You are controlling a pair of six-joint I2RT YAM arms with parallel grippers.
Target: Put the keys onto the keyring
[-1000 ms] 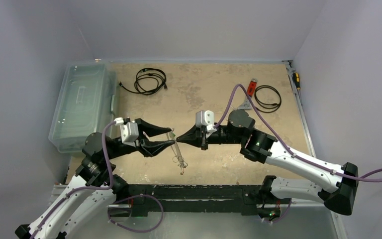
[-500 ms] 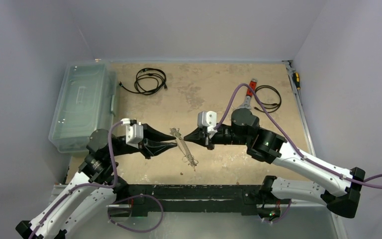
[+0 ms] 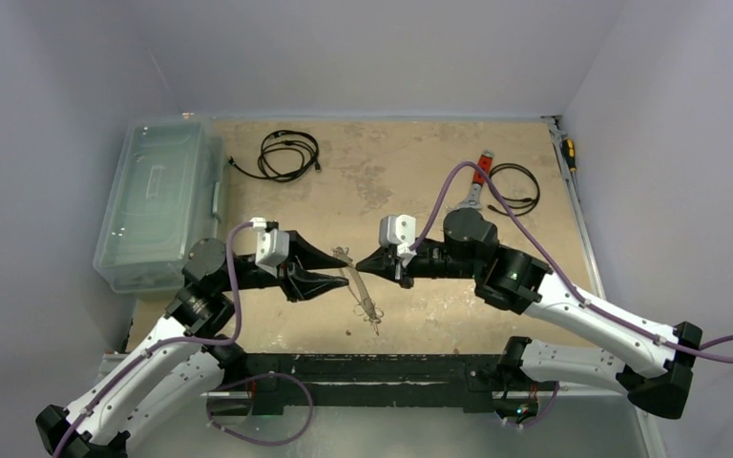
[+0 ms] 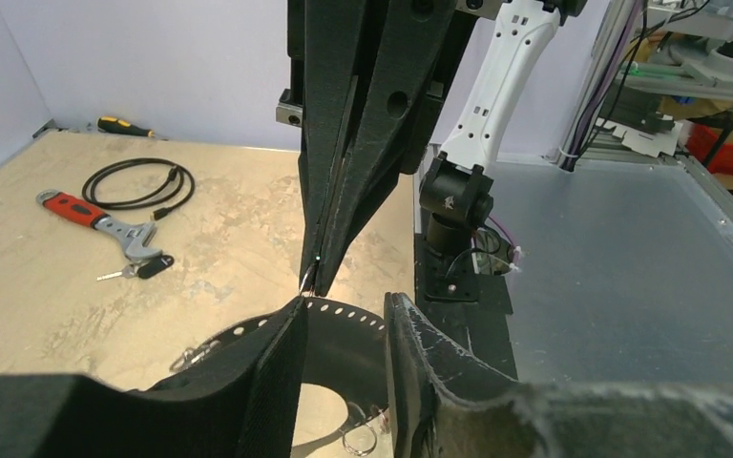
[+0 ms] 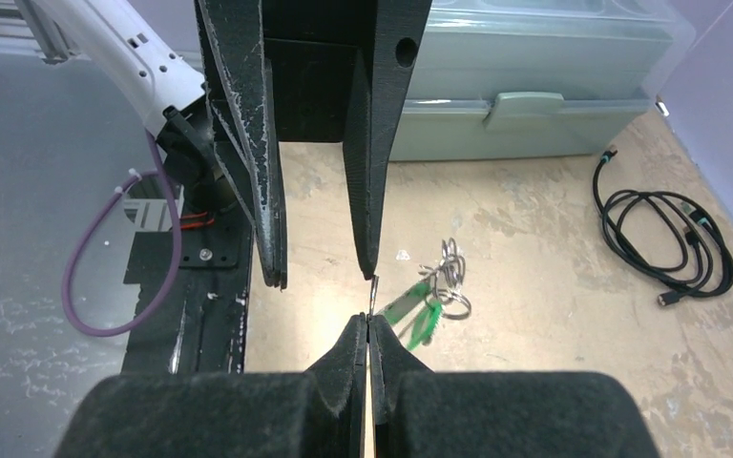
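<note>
The keyring (image 3: 355, 284) is a thin grey hoop seen edge-on between the two grippers, with small rings and keys (image 3: 370, 310) hanging at its lower end. My right gripper (image 3: 361, 264) is shut on the hoop's thin edge (image 5: 373, 291). My left gripper (image 3: 339, 268) faces it with its fingers apart. In the left wrist view the perforated band of the keyring (image 4: 239, 329) crosses the gap between those fingers, touching the left fingertip (image 4: 291, 310). Green-tagged keys (image 5: 422, 307) dangle just beyond. A black-headed key (image 4: 153, 267) lies on the table beside the wrench.
A red-handled wrench (image 4: 95, 218), a coiled black cable (image 4: 138, 181) and a screwdriver (image 4: 119, 124) lie at the back right. A clear plastic bin (image 3: 157, 200) stands at the left edge, with another black cable (image 3: 288, 155) behind the grippers.
My left arm has moved right, closer to the keyring, its jaws narrowing a little. The right gripper shifted slightly right with the ring, whose lower end swung right.
</note>
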